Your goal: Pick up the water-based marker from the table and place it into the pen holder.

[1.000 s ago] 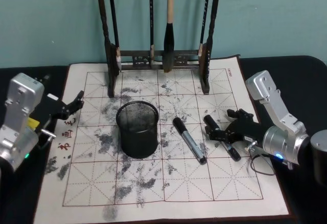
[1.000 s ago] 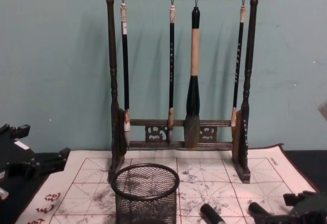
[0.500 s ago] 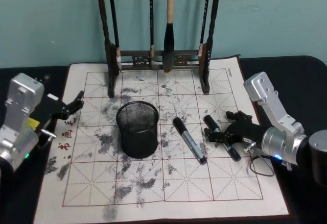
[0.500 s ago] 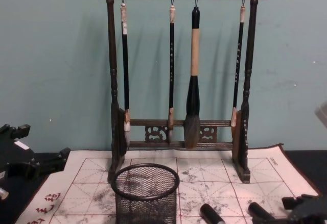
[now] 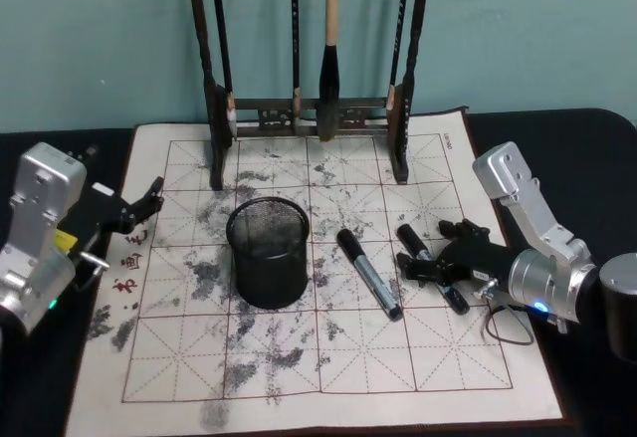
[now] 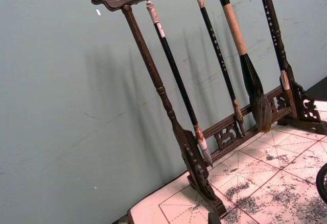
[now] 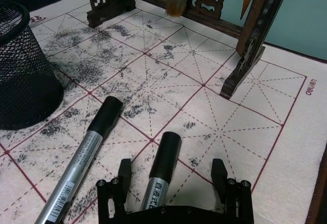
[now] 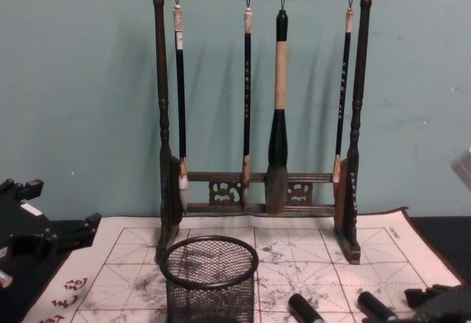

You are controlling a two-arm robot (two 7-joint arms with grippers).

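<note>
Between the right gripper's (image 7: 171,166) spread fingers (image 7: 124,174) lies one marker (image 7: 166,150). A second marker (image 7: 84,155) lies just beside, pen holder (image 7: 23,66) beyond; left gripper (image 5: 145,206) well apart.

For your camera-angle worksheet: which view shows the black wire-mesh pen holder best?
Head view: the black wire-mesh cylindrical pen holder shows whole, open mouth included. Chest view cuts off its base; right wrist view catches one side; left wrist view just an edge sliver.

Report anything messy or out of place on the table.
Grey ink smudges blotch the calligraphy mat around the pen holder. A marker and a second marker lie slanted beside it. Nothing tipped or broken.
</note>
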